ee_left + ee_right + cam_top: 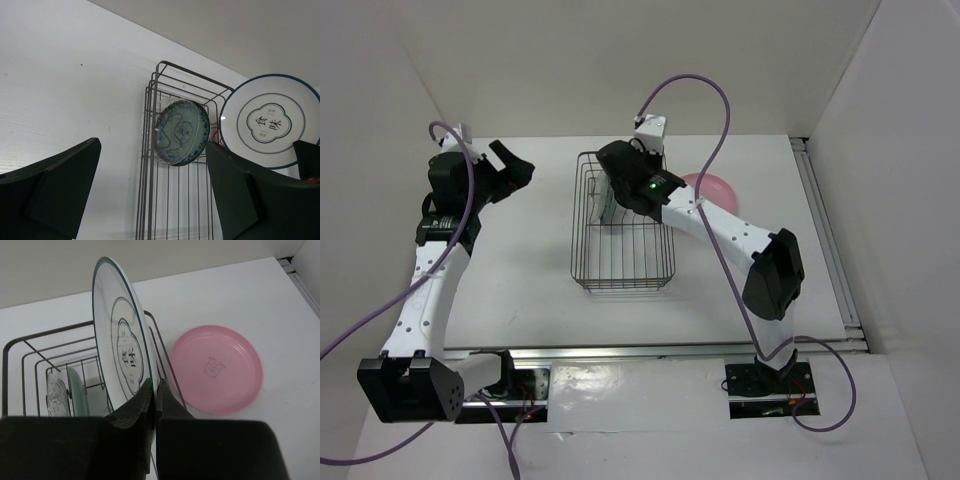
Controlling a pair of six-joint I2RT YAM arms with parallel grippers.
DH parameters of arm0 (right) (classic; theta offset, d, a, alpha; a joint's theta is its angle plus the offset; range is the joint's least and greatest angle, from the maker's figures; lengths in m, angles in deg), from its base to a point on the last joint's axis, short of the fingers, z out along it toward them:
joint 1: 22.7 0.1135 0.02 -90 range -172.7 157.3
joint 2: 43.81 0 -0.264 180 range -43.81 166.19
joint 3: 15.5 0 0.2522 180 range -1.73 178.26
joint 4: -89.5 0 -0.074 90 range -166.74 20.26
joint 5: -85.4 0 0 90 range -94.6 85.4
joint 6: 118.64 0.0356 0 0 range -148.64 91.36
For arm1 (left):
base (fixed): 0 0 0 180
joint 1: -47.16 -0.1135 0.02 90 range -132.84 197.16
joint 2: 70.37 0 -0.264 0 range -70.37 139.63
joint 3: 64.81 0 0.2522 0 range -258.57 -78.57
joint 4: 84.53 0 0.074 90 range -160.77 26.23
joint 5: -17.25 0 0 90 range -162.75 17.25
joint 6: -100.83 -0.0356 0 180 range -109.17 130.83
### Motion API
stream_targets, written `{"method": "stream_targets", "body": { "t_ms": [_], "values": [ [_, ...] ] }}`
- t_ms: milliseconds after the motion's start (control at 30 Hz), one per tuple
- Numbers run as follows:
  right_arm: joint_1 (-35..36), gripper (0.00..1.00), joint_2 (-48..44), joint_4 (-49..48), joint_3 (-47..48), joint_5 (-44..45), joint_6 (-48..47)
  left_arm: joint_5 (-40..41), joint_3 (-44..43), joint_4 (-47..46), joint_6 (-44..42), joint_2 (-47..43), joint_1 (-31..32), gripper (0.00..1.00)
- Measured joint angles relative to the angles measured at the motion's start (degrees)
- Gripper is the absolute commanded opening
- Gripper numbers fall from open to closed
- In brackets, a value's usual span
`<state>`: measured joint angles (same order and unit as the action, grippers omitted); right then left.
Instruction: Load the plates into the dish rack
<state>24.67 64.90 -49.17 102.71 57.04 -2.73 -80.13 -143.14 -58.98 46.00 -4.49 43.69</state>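
Your white plate with the dark ringed rim (120, 340) stands upright on its edge. Its printed face is turned toward the left arm and its thin rim points back at the right wrist camera. The right gripper (154, 392) is pinched tight on the plate's upper rim, holding it over the far half of the dish rack (630, 255), close to the rack's right-hand long side. You cannot tell whether the plate touches the wire. The rack's long axis runs from the near edge of the table (520, 280) toward the far edge. At its far end the small teal-blue patterned plate (199, 131) and the small wavy-edged glass plate (54, 392) stand on edge, one against the other. The pink plate (216, 369) lies flat on the table just beside the rack's right side, near the far edge. Well off to the rack's left, the left gripper (515, 160) hangs with its jaws spread wide and nothing between them.
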Motion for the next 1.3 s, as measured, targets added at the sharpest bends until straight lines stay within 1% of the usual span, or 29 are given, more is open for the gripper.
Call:
{"method": "stream_targets", "body": {
  "t_ms": [333,1300],
  "values": [
    [0.00,0.00,3.63,1.20,1.31,-1.27,1.84,-0.55,0.00,-0.07,0.00,-0.20,-0.02,1.00],
    [2.05,0.00,6.97,2.21,1.25,-2.45,6.03,-2.34,0.00,-0.26,0.02,-1.18,-0.02,1.00]
  ]
}}
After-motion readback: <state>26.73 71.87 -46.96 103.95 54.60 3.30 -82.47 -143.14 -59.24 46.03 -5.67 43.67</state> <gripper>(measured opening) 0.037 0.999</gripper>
